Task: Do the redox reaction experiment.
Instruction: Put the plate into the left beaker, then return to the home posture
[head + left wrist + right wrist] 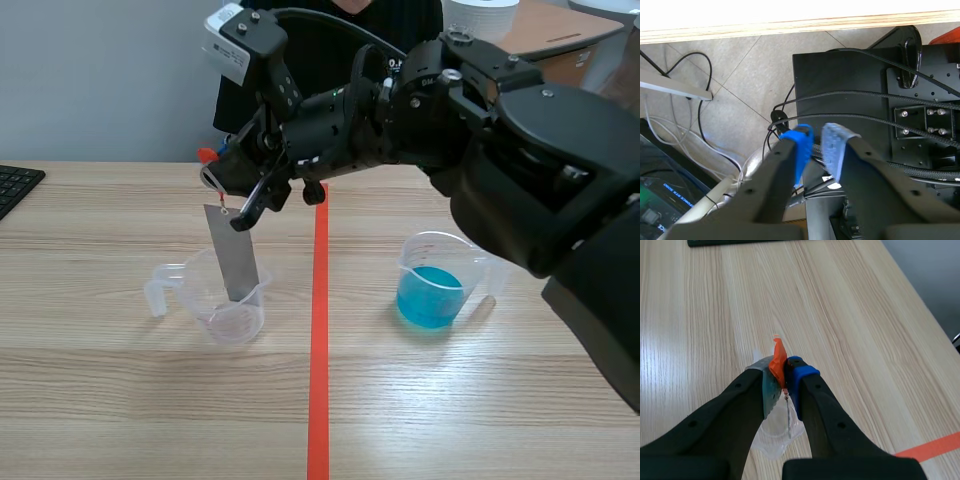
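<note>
Two clear measuring cups stand on the table. The empty cup (222, 322) is at lower left of centre in the scene view, and the cup with blue liquid (432, 246) is right of the single orange-red tape line (319, 350).

There is one metal strip (232, 255). It hangs tilted from a thin wire, with its lower end inside the empty cup. The right gripper (228, 172) has reached past the middle of the frame and is clamped on the one orange tab (205, 154) from which the wire hangs.

The right wrist view shows that grip plainly: the tab (777, 360) is pinched between the pads of the right gripper (782, 372), with the empty cup (774, 442) under the fingers. The strip itself is hardly visible there.

Only the left wrist view shows the left gripper (817, 145). It sits below the table edge, over floor tiles and cables (700, 125). Its pads are drawn almost together (a sliver of gap) and hold nothing.

The scene view shows a keyboard (15, 188) at the left edge and a person in dark clothing (405, 25) at the top.
</note>
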Available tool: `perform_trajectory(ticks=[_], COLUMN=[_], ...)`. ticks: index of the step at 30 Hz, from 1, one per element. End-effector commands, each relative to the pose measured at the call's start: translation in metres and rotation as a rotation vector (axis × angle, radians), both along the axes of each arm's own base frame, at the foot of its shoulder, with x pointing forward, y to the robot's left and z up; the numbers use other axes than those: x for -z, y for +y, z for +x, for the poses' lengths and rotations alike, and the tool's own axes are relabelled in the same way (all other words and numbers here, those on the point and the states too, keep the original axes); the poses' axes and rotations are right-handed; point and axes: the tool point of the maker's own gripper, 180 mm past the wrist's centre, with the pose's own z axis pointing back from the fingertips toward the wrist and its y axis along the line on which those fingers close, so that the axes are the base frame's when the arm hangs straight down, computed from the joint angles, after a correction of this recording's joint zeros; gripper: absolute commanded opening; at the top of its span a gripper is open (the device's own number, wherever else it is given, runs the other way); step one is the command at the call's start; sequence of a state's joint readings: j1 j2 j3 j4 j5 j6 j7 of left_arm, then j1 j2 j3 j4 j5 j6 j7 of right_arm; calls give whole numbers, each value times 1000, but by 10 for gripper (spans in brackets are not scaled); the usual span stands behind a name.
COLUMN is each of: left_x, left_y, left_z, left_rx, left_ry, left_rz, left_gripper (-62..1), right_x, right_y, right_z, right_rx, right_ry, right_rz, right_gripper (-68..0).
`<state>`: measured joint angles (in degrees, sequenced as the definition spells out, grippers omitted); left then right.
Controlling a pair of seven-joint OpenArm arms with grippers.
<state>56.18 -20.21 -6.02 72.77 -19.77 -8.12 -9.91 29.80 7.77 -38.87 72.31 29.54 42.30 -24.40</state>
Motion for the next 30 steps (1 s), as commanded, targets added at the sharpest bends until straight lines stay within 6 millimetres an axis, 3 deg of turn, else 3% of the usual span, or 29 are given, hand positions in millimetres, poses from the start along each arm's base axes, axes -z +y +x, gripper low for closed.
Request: perform_trajectory(ticks=[1, 8, 17, 18, 24, 30], left_x=[-4, -4, -4, -5, -5, -5], left_y=[1, 1, 1, 1, 2, 2], left_z=[5, 5, 6, 6, 6, 6], left_rx=[0, 0, 0, 0, -1, -1], left_ry=[-22, -24, -25, -28, -28, -27], left_rz=[-1, -1, -1, -1, 2, 3], left_gripper=[-434, -288, 6, 14, 14, 14], right_x=[-19, -11, -9, -8, 1, 1], right_y=[11, 14, 17, 18, 28, 44], right_z=[3, 4, 1, -1, -15, -38], right_rx=[-22, -18, -30, -37, -87, -155], right_ry=[-36, -36, -36, -35, -23, 35], right_rz=[47, 19, 11, 8, -15, 32], right_gripper=[-662, -662, -650, -633, -455, -180])
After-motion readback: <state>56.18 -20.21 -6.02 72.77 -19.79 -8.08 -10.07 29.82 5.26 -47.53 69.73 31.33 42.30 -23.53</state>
